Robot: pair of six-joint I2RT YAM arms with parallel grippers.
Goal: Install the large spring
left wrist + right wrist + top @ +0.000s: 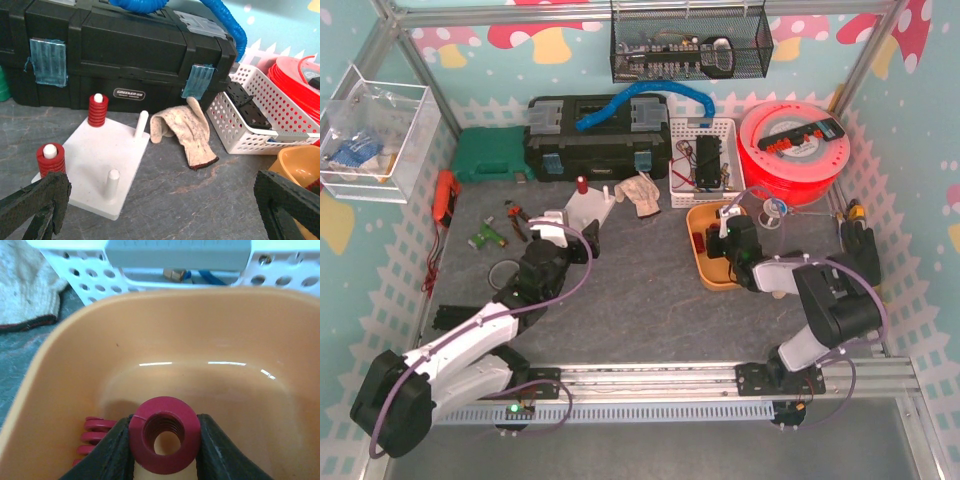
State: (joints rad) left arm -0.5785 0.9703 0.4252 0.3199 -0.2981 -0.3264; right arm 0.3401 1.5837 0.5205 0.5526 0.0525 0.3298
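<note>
Orange tray (pixel 65 365): right gripper (pixel 164 452) reaches into it, jaws narrow, clamped on a red spring (pixel 164 440) seen end-on inside the tray. A second spring (pixel 95 432) lies in the tray beside that gripper's left finger. Left gripper (pixel 160 205), well left of the tray, stands wide and holds nothing. White board (pixel 95 155) is left of the tray: two fitted springs (pixel 98 111), two bare pegs (pixel 142 124).

red spring (pixel 165 407), orange tray (pixel 200 330), black toolbox (pixel 125 45)
</note>
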